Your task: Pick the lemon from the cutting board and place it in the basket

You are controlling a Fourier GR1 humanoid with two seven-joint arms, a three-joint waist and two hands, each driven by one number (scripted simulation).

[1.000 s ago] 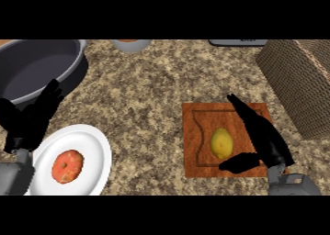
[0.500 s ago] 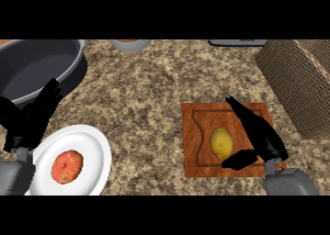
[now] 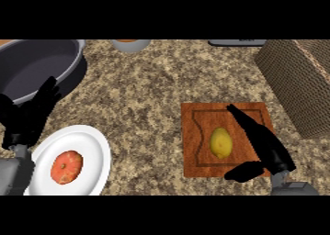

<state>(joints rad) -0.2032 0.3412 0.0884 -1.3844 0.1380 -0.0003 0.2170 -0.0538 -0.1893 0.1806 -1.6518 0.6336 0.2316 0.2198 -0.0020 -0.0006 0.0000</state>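
No readable text shows; the dark object (image 3: 237, 42) at the top edge perhaps bears illegible marks.

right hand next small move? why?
Probably shift the right hand a little left and curl its fingers round the lemon. The hand is open beside the lemon on the cutting board, fingers straight, thumb below it; nothing is grasped yet.

Yellow lemon (image 3: 221, 142) lengthwise on cutting board (image 3: 196, 137)
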